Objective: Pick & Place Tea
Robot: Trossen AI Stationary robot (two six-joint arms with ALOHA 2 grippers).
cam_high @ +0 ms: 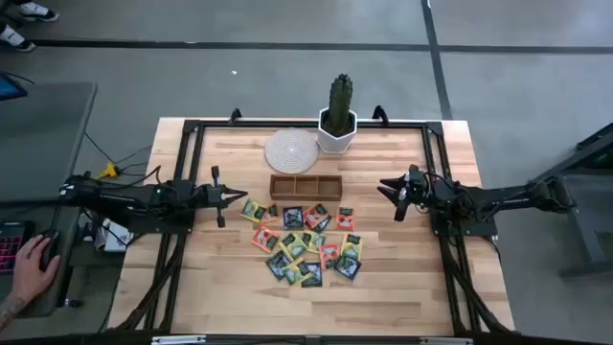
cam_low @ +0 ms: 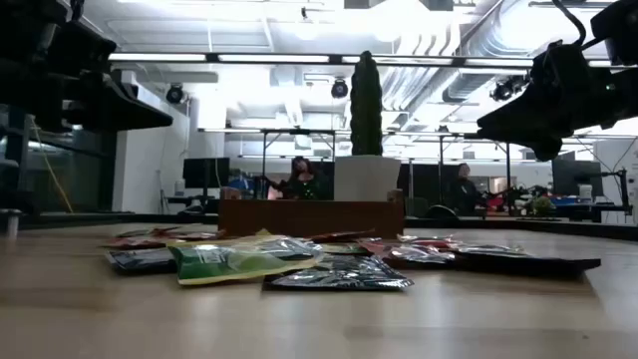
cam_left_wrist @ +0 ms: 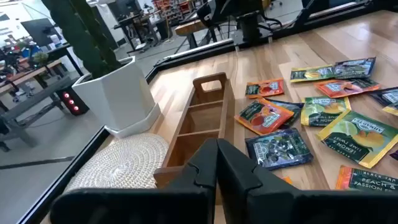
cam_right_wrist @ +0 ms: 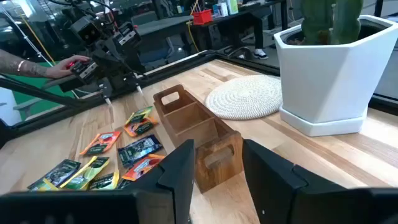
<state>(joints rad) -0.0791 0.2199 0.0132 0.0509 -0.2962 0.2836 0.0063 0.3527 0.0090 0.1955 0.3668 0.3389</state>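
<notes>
Overhead, overlapping tea packets [cam_high: 305, 243] are partly hiding one another on the tabletop [cam_high: 230, 287], while the clenched left claw [cam_high: 239, 196] and released right claw [cam_high: 385, 189] are hovering empty.

Tea packets [cam_high: 306, 244], yellow, orange-red, green, dark, scattered flat and overlapping on the tabletop

Tea packets [cam_high: 305, 245] scattered mid-table, wooden tray [cam_high: 305, 186] just behind them, woven mat [cam_high: 291, 149] behind the tray's left end, potted cactus [cam_high: 337, 117] right of the mat, left gripper [cam_high: 241, 196] left of the packets, right gripper [cam_high: 385, 189] right of the tray.
</notes>
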